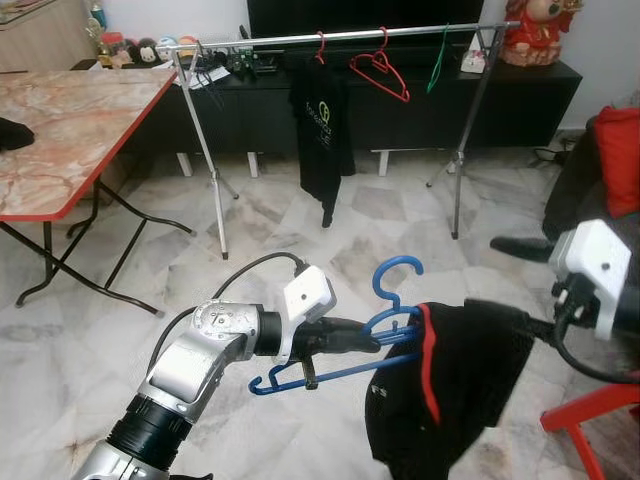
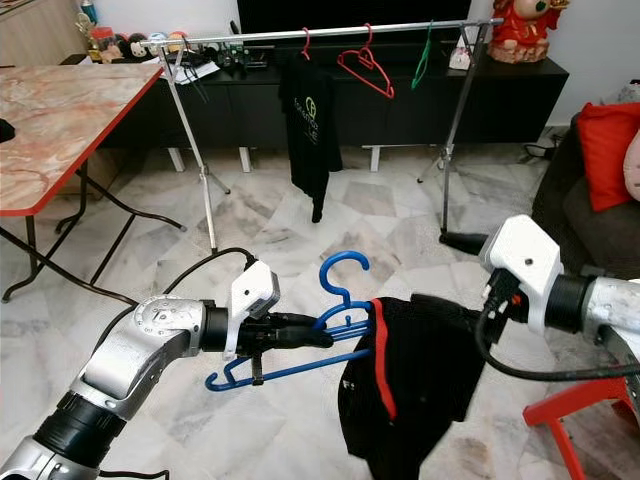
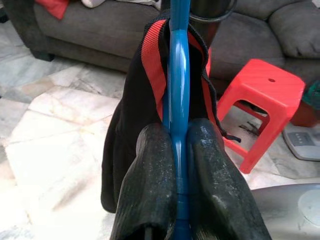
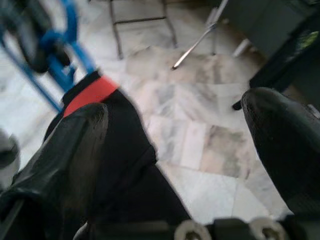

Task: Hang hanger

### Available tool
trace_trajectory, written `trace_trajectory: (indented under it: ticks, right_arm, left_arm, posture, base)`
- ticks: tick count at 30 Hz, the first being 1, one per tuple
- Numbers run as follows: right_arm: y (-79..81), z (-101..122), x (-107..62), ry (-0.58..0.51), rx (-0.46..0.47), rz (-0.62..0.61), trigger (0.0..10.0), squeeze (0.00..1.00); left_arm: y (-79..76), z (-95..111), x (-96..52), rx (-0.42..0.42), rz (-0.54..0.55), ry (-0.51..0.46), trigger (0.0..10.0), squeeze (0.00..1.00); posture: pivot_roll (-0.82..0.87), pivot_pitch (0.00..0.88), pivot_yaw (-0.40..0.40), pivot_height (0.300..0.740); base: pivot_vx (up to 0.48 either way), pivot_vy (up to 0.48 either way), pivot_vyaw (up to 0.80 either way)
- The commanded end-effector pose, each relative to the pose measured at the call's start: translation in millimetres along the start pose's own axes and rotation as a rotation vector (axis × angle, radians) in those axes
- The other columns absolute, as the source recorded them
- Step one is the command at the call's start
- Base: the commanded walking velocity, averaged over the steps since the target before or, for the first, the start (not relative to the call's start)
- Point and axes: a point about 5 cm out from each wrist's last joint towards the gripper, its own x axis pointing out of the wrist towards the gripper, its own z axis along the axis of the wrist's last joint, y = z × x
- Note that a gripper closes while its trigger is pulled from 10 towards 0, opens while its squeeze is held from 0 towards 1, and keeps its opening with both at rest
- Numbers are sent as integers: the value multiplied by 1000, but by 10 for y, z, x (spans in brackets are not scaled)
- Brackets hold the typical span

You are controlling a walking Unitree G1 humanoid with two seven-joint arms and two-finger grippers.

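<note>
Blue plastic hanger [image 1: 345, 345] carrying a black red-trimmed garment [image 1: 450, 385], clamped by the left gripper [image 3: 178, 165]; right gripper [image 4: 175, 145] spread wide.

Left arm [image 1: 190, 375] comes up from lower left, elbow bent, forearm level and pointing to the robot's right. Its white wrist block [image 1: 308, 295] sits on top. Left gripper [image 3: 179, 165] has both black fingers [image 3: 150, 185] pressed together, clamped on the blue hanger [image 1: 385, 315] they hold.

Right arm [image 2: 600, 305] enters from the right edge, white wrist housing [image 2: 525, 255] facing inward toward the left arm. Right gripper [image 4: 175, 150] has its fingers spread wide apart, one finger [image 4: 60, 160] lying against the black garment [image 2: 410, 370], the other finger [image 4: 285, 140] clear of it.
</note>
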Motion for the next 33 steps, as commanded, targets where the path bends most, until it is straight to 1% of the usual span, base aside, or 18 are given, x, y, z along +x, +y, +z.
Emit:
trace_trajectory:
  ticks: [1, 3, 7, 10, 13, 18, 20, 23, 25, 30, 33]
  right_arm:
    - [40, -34, -5, 11, -21, 61, 10000, 0]
    - [64, -91, -31, 27, -44, 106, 10000, 0]
    - [34, -143, -60, 29, -80, 140, 10000, 0]
    - [33, -169, -63, 38, -86, 162, 10000, 0]
    - [24, -251, -64, 56, -71, 192, 10000, 0]
    - [10, -270, -49, 20, -46, 219, 10000, 0]
    - [7, -298, -22, 12, -31, 245, 10000, 0]
    - [-15, -336, 10, 1, -16, 249, 10000, 0]
    - [-3, -359, 42, -10, 5, 282, 10000, 0]
    - [34, -381, 117, -33, 22, 353, 10000, 0]
    - [45, -400, 134, -30, 38, 378, 10000, 0]
  left_arm:
    - [-11, 96, -29, 26, -23, -56, 10000, 0]
    - [-23, 101, -35, 27, -43, -61, 10000, 0]
    - [-69, 105, -38, 27, -101, -54, 10000, 0]
    - [-83, 107, -34, 29, -118, -51, 10000, 0]
    - [-97, 119, -21, 34, -142, -51, 10000, 0]
    - [-125, 128, -13, 35, -171, -52, 10000, 0]
    - [-142, 125, -6, 36, -187, -49, 10000, 0]
    - [-147, 125, -3, 41, -196, -45, 10000, 0]
    - [-147, 128, 1, 48, -202, -40, 10000, 0]
    - [-147, 142, 14, 63, -211, -29, 10000, 0]
    - [-147, 143, 17, 66, -213, -27, 10000, 0]
  posture:
    - [-200, 0, -4, 740]
    - [-202, 0, -4, 740]
    - [-205, 0, -2, 740]
    - [-205, 0, -2, 740]
    - [-205, 0, -2, 740]
    - [-202, 0, -6, 740]
    - [-202, 0, -6, 740]
    - [-202, 0, -6, 740]
    - [-202, 0, -6, 740]
    - [-190, 0, -3, 740]
    - [-191, 0, -3, 740]
  base:
    - [0, 0, 0]
    - [0, 0, 0]
    - [0, 0, 0]
    - [0, 0, 0]
    - [0, 0, 0]
    - [0, 0, 0]
    - [0, 0, 0]
    - [0, 0, 0]
    - [0, 0, 0]
    - [0, 0, 0]
    - [0, 0, 0]
